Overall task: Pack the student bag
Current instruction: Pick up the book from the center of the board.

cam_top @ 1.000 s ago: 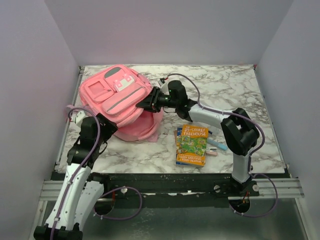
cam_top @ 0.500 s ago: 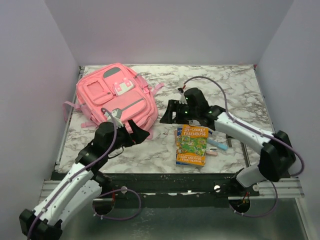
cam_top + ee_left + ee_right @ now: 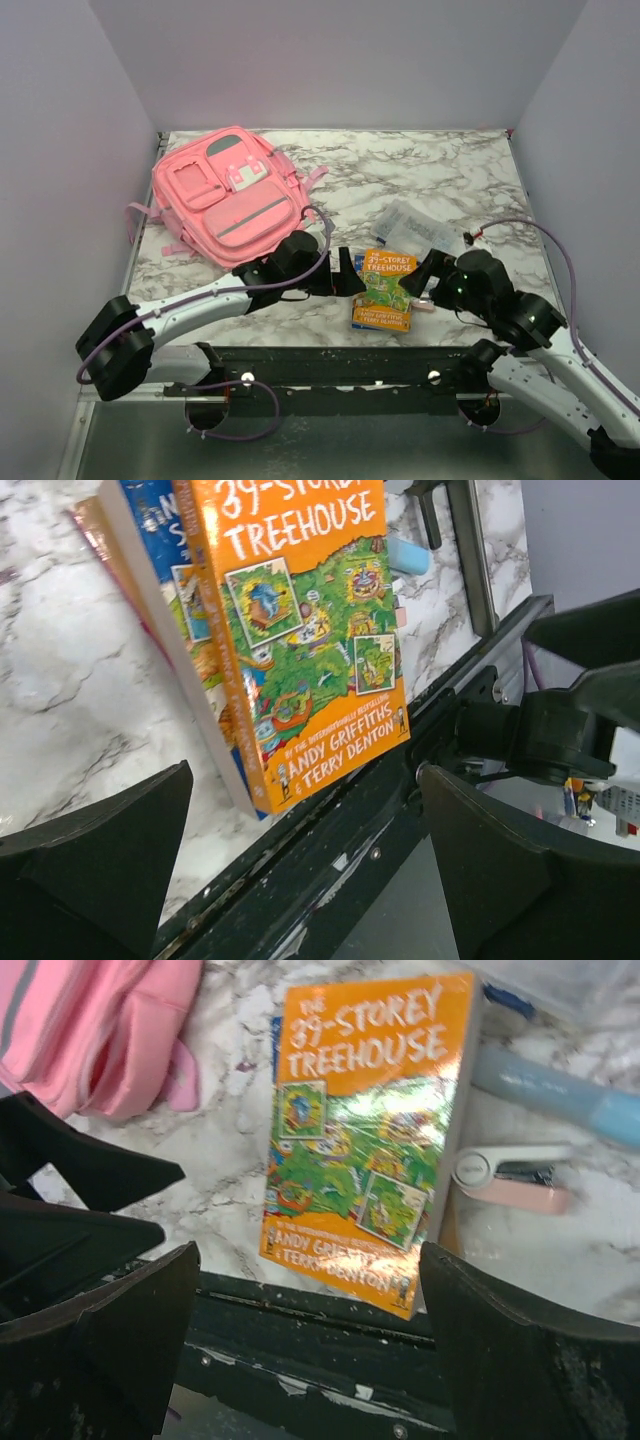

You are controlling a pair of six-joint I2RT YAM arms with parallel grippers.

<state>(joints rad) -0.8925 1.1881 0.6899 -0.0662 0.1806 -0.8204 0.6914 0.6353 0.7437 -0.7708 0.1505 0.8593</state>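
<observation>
Left gripper (image 3: 352, 283) and right gripper (image 3: 428, 280) spread, nothing held.
The jaws of both are set wide, with the book (image 3: 386, 290) lying between them near the front edge of the table (image 3: 450, 170). The bag (image 3: 228, 195) is laid flat at the far left, apart from both grippers.

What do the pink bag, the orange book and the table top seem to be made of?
Student bag: soft matte fabric, probably synthetic; it creases and its straps lie limp.
Orange book: paper with a glossy cover; glare shows on it.
Table top: white with grey veins like marble; stone or printed laminate, I cannot tell.
</observation>
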